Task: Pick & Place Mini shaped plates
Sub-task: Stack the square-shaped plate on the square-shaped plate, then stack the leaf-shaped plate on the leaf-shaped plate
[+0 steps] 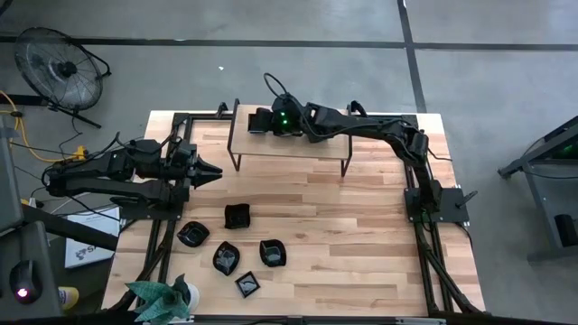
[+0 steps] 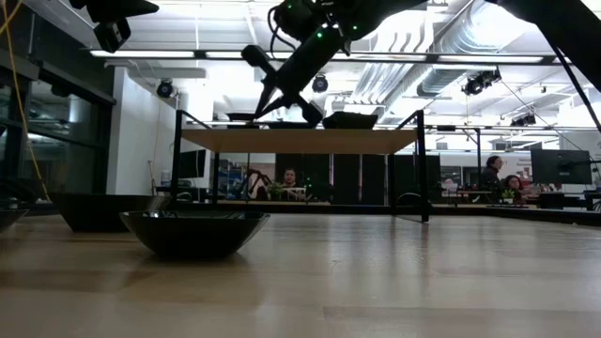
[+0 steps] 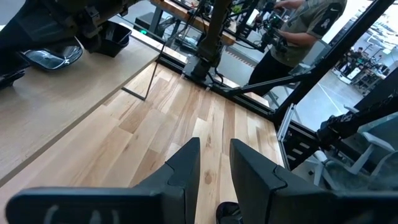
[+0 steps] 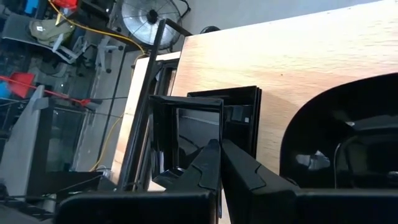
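Several mini shaped plates, small glossy black dishes, rest on their bases on the table's near left: one square (image 1: 237, 216), others (image 1: 192, 235), (image 1: 226, 258), (image 1: 272, 253), (image 1: 247, 283). More stand on a raised wooden shelf (image 1: 298, 146) at the far side: square plates (image 4: 205, 127) and a round one (image 4: 336, 143). My right gripper (image 4: 219, 150) is shut, slanting down at the square plates on the shelf's left end. My left gripper (image 3: 216, 168) hangs at the table's left edge, open by a narrow gap, with nothing between its fingers. My right gripper's shut fingertips (image 4: 211, 149) stand right at the nearest square plate (image 4: 186, 134) on the shelf, coming from the table's right and slanting down. I cannot tell whether they touch it.
The shelf stands on thin black legs (image 1: 237, 161) with free room under it. A green plant (image 1: 161, 298) sits at the near left corner. Black frame rails (image 1: 424, 244) run along the table's sides. A person (image 3: 298, 25) stands beyond the table's right side.
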`<state>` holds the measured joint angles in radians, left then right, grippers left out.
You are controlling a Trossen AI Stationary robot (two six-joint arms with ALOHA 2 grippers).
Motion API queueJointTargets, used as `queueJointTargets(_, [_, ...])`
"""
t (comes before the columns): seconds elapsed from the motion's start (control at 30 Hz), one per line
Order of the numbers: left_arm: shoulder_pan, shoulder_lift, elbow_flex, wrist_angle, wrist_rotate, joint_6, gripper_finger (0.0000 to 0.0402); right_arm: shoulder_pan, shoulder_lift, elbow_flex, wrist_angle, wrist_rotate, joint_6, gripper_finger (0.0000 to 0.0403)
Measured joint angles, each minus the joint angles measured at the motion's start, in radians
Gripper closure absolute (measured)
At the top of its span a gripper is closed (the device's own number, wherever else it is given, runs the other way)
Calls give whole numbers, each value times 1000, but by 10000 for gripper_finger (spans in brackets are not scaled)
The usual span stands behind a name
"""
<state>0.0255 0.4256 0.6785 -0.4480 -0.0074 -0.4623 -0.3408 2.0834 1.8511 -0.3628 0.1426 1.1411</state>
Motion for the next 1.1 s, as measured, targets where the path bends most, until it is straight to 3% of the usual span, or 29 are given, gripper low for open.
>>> queueJointTargets(0.53, [0, 0, 0, 0, 0, -6, 317, 0, 0, 0, 1, 4, -24, 338])
queueJointTargets(1.1, [0, 0, 0, -5, 0, -34, 317, -13, -4, 0, 47, -15, -93, 336])
